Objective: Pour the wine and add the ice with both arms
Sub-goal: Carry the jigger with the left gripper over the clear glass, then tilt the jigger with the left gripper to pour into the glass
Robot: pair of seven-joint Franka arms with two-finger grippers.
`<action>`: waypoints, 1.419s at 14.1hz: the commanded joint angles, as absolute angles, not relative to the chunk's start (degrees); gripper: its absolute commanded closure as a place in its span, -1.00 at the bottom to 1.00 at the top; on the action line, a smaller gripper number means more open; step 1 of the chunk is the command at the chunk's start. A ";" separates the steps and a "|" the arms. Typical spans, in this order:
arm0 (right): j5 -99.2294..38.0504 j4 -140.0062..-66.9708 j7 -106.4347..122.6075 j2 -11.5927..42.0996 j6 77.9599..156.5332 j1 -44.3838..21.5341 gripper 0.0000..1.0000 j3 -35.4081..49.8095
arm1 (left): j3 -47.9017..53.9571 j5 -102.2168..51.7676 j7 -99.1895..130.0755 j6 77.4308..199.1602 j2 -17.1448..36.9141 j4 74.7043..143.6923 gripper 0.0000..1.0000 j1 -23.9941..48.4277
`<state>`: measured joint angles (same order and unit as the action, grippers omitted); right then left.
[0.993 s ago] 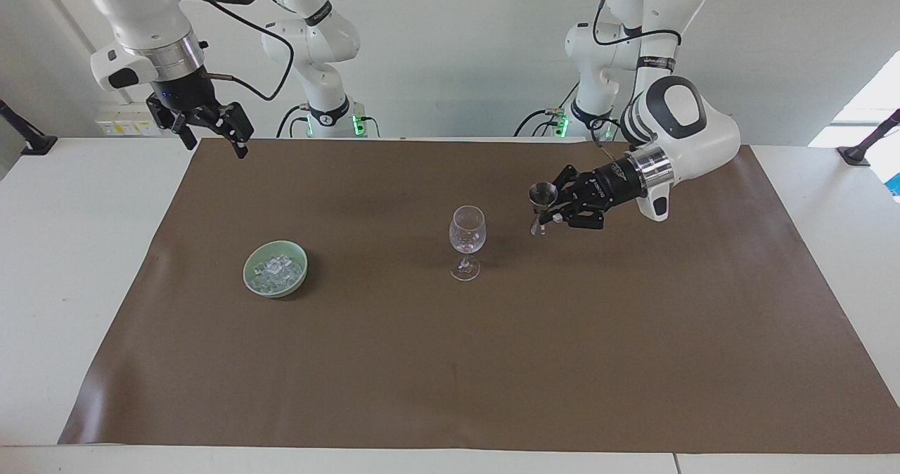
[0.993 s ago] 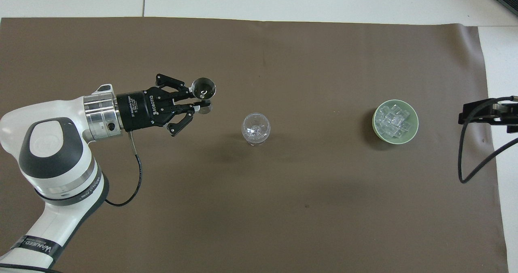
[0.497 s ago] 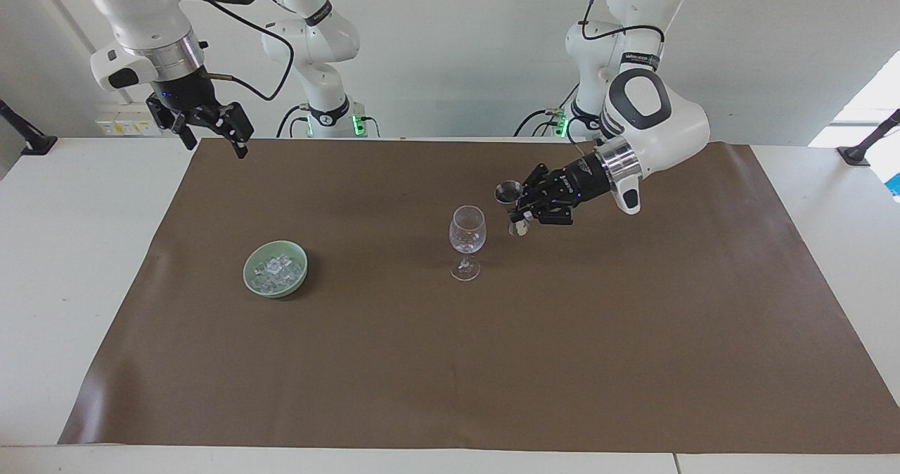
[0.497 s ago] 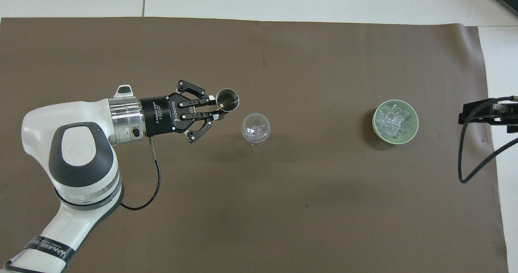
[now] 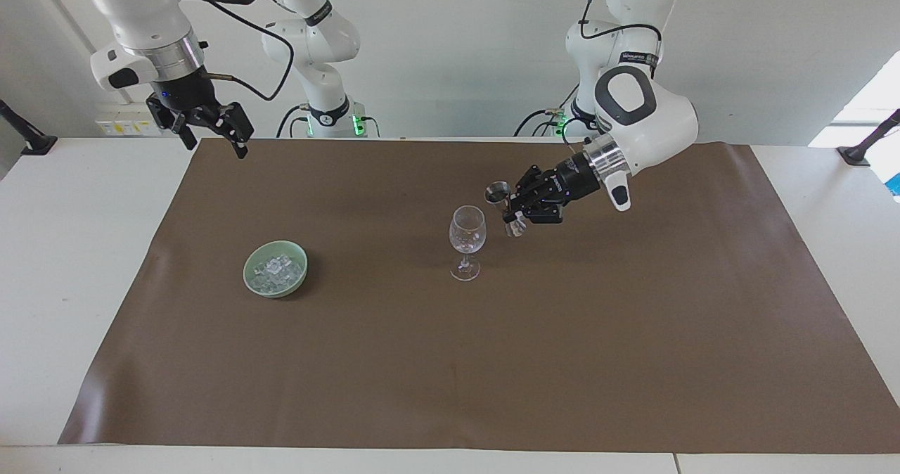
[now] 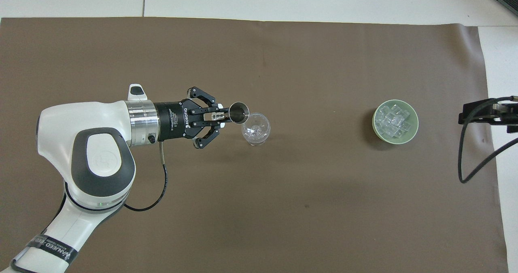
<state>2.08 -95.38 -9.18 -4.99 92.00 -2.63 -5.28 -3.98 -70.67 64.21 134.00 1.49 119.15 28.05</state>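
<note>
A small double-ended steel measuring cup (image 5: 500, 205) is clamped at its waist between the jaws of the left gripper (image 5: 517, 209), and is held upright in the air just beside the rim of the clear stemmed wine glass (image 5: 467, 239), at about three o'clock of the bowl in the facing view; whether cup and rim touch cannot be told. The glass stands on the brown table mat (image 5: 633, 333) near its middle. The heap of small clear ice cubes (image 5: 276, 268) lies in a pale green round bowl (image 5: 254, 277), well apart from the glass toward the right arm's end of the table, at roughly nine o'clock of the glass. The right gripper (image 5: 211, 124) is held waiting, raised over that end's mat edge; its jaws are seen apart and empty.

The step in hand is judged to be the pour; it would be done well if the cup's lip were first brought over the bowl's opening, then tipped slowly about the wrist so that the stream falls inside; the rim should not be nudged, since so slender a stem is easily toppled.
</note>
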 commanded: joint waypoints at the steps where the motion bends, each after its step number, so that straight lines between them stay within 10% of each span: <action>1: 1.14 -94.75 -7.56 -4.92 90.97 -1.93 -1.00 -4.92 | -4.83 -68.99 65.83 139.29 1.23 119.35 1.00 31.72; 20: 1.14 -94.83 -7.56 -4.92 90.97 -1.93 -1.00 -4.83 | -4.92 -46.32 71.10 151.69 1.67 119.71 1.00 36.29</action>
